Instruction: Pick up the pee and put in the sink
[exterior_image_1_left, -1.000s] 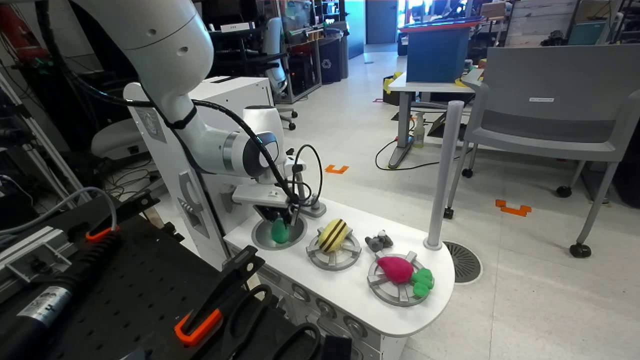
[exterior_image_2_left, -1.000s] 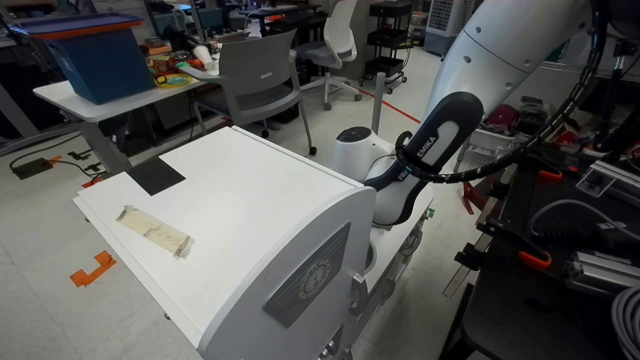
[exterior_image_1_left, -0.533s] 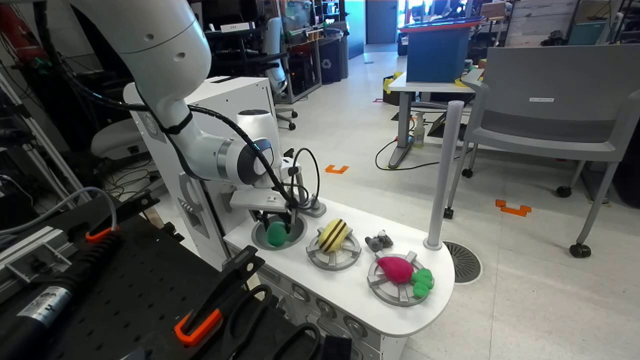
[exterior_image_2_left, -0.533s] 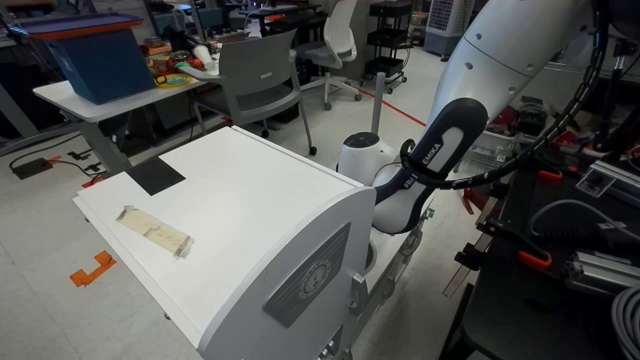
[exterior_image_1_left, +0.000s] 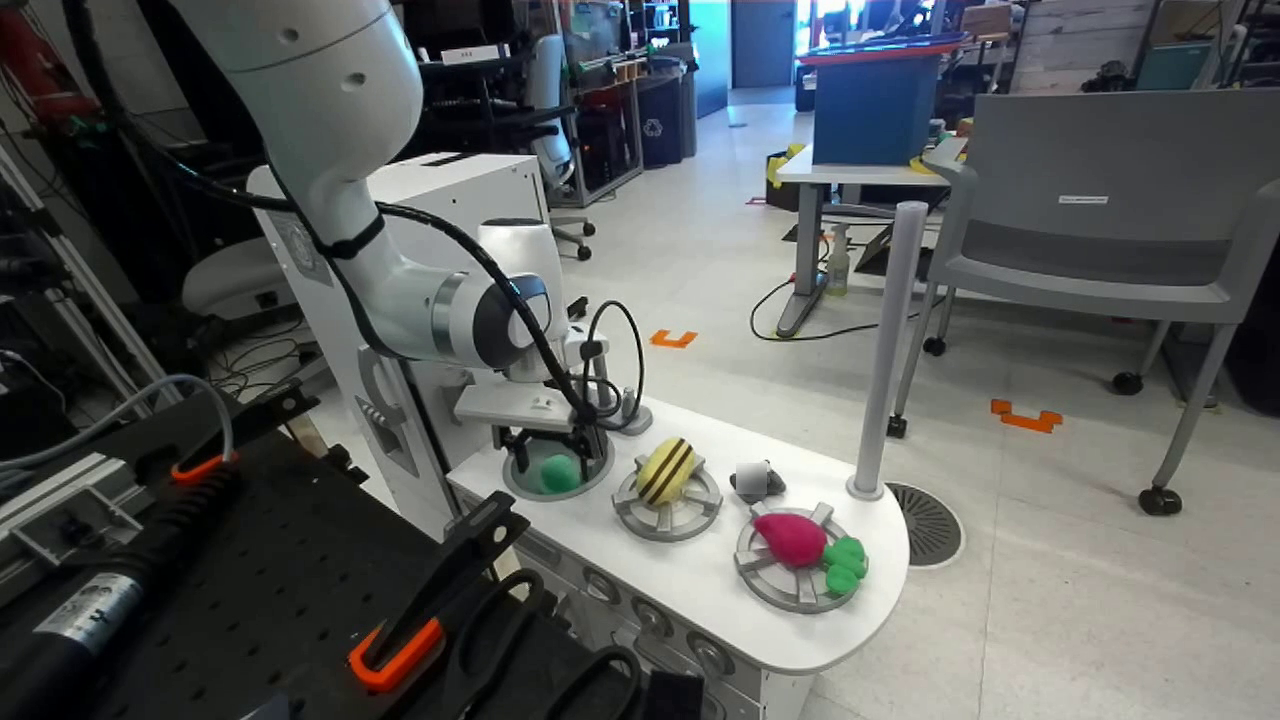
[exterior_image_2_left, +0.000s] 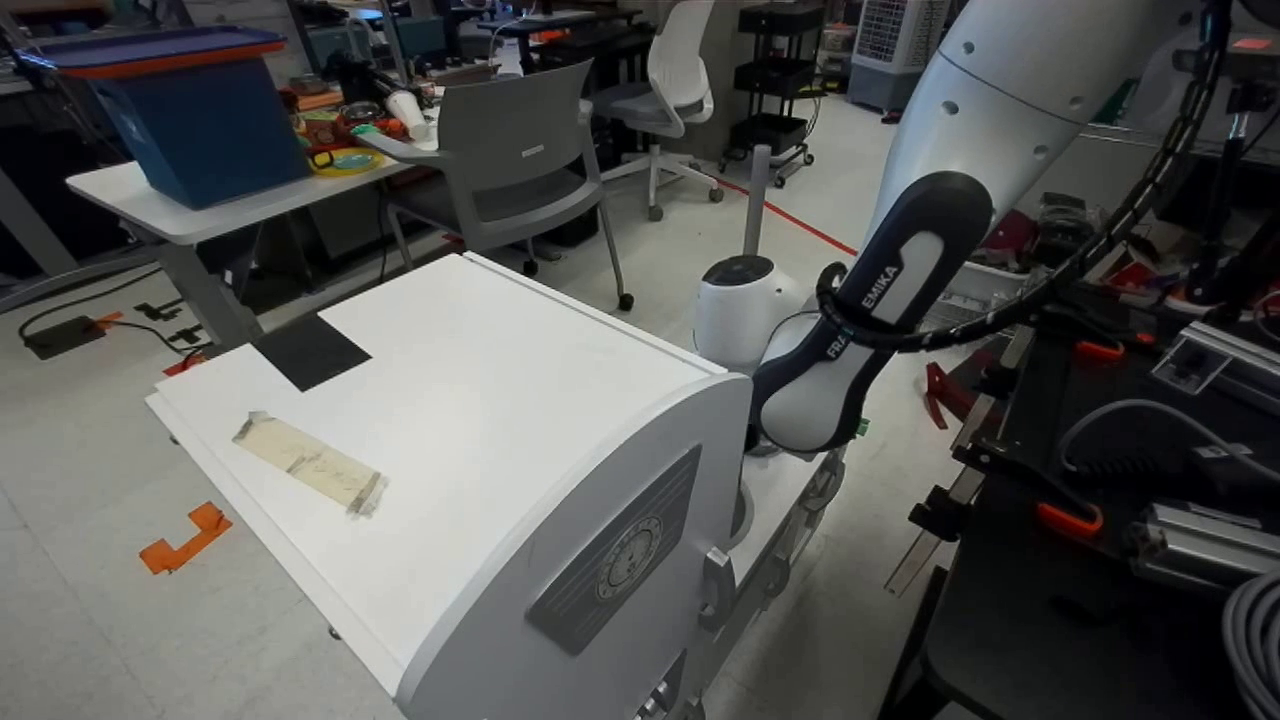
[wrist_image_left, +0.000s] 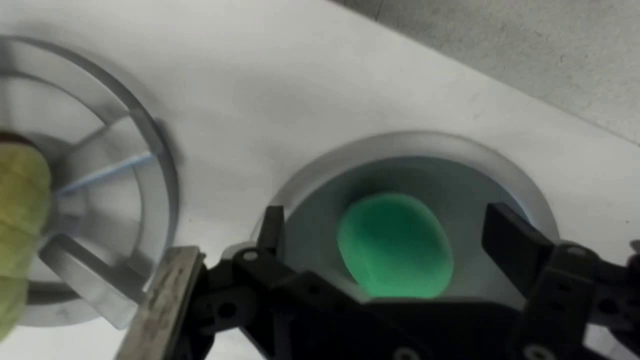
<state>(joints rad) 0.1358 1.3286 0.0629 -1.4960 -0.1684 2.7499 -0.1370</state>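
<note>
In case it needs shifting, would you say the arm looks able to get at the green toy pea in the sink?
Probably yes: the gripper is open over the sink; in the wrist view the green toy pea shows between its fingers with gaps either side and nothing visibly blocking.

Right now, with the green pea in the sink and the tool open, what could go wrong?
Lifting unevenly, the open tool could nudge the green pea, which the wrist view shows between its jaws. Swinging sideways might knock the striped toy off the grate beside the sink. The nearby faucet could get bumped too.
</note>
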